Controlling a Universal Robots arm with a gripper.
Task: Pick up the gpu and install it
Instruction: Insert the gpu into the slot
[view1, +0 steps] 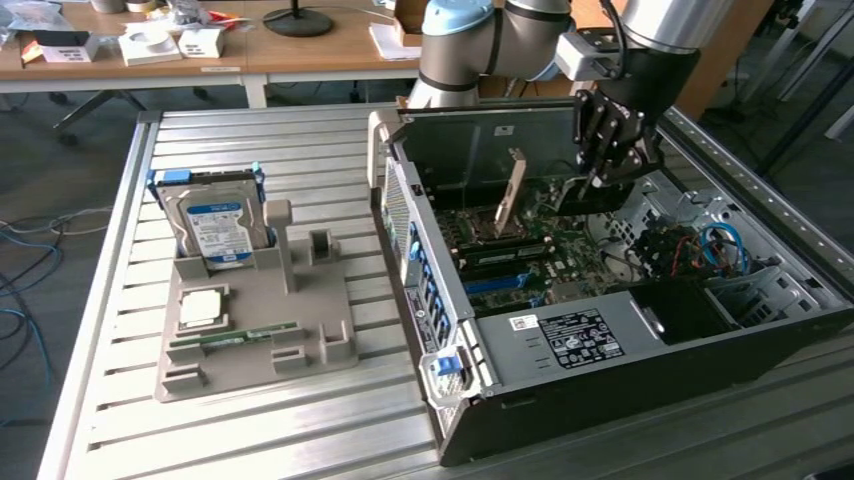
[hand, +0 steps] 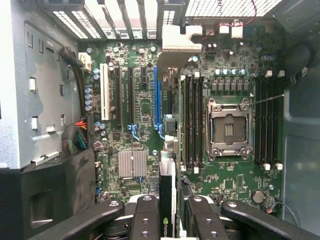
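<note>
Wrist view shows the fingers closed part-way on the gpu, which stands edge-on between them above the motherboard, inside the computer case. To seat it well, I judge the card must be upright and parallel with the long blue slot just beside it. Its contact edge is hidden, so I cannot tell if it touches the slot

Between the jaws the gpu looks matt black, its bracket pale bare metal; beyond them the motherboard gleams glossy green, its heatsink ribbed, dull metal.
</note>
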